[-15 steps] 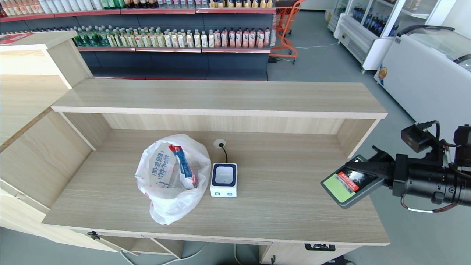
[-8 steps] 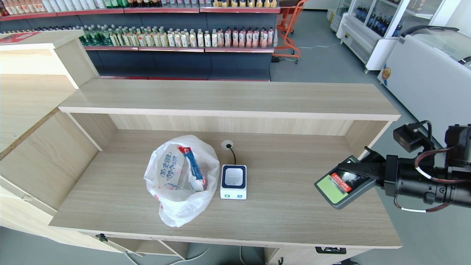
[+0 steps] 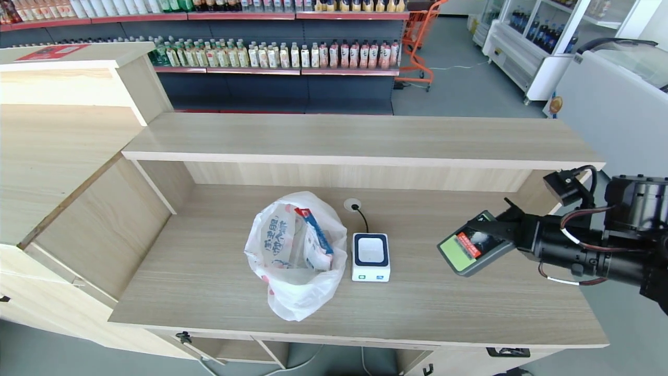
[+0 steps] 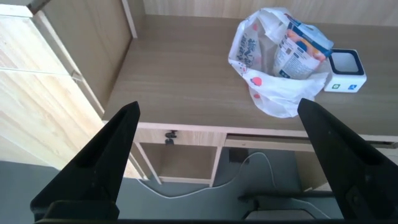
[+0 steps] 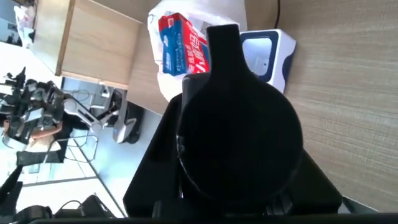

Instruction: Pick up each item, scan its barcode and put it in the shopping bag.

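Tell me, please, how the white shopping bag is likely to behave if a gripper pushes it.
The shopping bag looks thin and crumpled, so it would probably give way floppily rather than slide whole. The packets standing inside likely anchor it, yet may tip if its side is pushed.

Shopping bag [image 3: 292, 261] and scanner [image 3: 371, 256] occupy the counter [image 3: 469, 313] centre; room lies to their right.

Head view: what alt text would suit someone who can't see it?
The right gripper holds a flat packet with a green and red label above the right end of a wooden counter. On the counter, a white shopping bag with groceries inside stands beside a white scanner; shelves of bottles line the back.
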Controlling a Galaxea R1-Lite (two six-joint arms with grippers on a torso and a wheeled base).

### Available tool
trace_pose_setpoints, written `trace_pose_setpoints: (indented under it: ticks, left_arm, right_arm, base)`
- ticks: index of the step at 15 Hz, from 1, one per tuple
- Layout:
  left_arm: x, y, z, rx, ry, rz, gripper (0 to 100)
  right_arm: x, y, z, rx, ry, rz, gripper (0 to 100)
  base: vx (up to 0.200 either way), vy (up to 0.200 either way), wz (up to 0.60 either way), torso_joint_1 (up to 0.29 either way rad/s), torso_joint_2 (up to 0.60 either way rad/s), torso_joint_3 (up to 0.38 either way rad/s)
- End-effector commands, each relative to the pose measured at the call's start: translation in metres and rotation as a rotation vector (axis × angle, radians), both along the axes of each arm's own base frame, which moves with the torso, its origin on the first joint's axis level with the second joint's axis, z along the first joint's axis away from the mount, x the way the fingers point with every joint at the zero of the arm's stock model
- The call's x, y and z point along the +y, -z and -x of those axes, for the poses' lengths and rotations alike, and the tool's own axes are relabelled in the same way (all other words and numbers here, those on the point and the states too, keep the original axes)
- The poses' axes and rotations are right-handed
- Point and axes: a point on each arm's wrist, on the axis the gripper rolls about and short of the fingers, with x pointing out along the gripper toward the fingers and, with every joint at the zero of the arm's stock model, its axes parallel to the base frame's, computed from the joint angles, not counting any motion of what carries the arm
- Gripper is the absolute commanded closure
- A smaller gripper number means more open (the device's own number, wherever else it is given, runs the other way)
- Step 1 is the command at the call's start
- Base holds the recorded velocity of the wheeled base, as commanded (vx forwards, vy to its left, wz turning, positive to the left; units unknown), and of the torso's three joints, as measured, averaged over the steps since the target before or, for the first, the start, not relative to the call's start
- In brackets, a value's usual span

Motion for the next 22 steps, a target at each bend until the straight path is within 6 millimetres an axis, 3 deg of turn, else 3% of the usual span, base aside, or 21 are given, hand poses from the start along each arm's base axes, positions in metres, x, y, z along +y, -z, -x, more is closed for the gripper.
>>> trace_pose_setpoints:
  ticks: [1,6,15,22]
  left_arm:
    - [0.0,0.0,0.0,-0.001,-0.001,0.0,0]
    - [0.0,0.0,0.0,-0.001,-0.001,-0.004,0]
    - [0.0,0.0,0.0,-0.001,-0.001,-0.004,0]
    - [0.0,0.0,0.0,-0.001,-0.001,-0.004,0]
  right_arm:
    - [0.007,0.028,-0.019,0.03,-0.013,0.06,100]
    - [0.032,0.074,-0.053,-0.072,0.002,0.179,100]
    - [0.05,0.09,-0.102,-0.125,0.014,0.178,100]
    - [0.051,0.108,-0.117,-0.125,0.061,0.224,100]
  base:
    - [0.0,0.2,0.0,0.002,0.0,0.007]
    - [0.0,0.04,0.0,0.0,0.0,0.0]
    - [0.0,0.0,0.0,0.0,0.0,0.0]
    - [0.0,0.0,0.0,0.0,0.0,0.0]
